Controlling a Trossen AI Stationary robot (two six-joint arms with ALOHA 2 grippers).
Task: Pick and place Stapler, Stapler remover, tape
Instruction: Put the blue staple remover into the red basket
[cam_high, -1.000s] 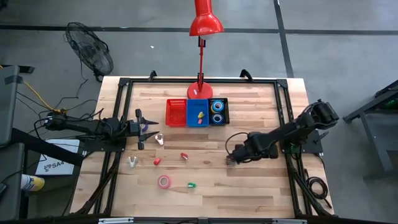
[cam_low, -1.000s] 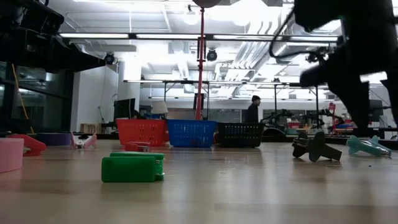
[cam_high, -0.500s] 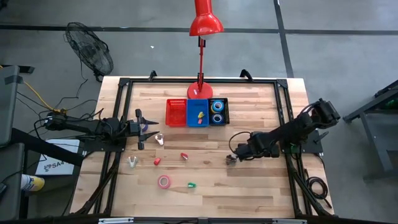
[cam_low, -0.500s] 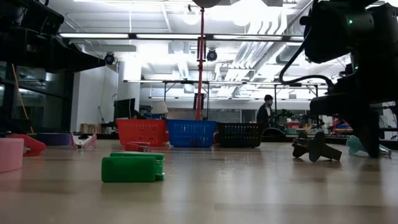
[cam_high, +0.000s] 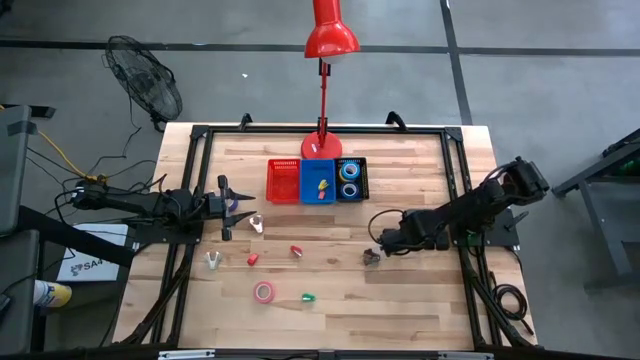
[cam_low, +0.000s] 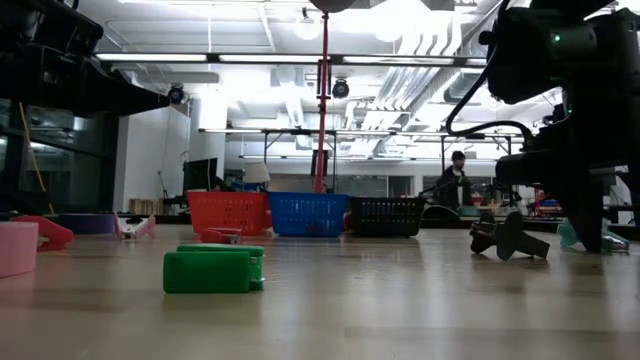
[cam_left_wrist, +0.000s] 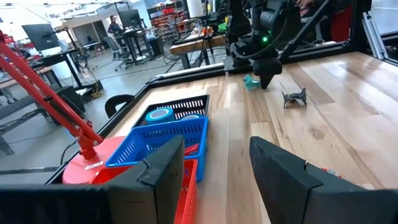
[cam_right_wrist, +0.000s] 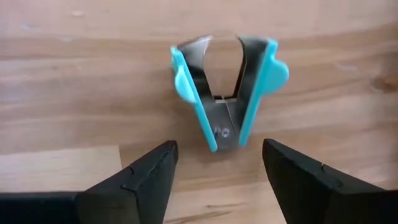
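Currently, right claw (cam_right_wrist: 214, 180): fingers spread wide, empty, hovering over the wooden table (cam_right_wrist: 74, 93).
Teal plastic staple remover with metal jaws (cam_right_wrist: 227, 93): lying flat just ahead of the claw, untouched.
Left claw (cam_high: 232, 207): open, waiting far across the table.

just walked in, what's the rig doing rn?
The right claw is open, hovering over a teal staple remover lying on the wooden table, apparently lining up a grasp. A dark staple remover lies close by. The left claw is open and parked at the table's left side. Two blue tape rolls already sit in the black bin; a pink roll and other small items lie loose on the table.
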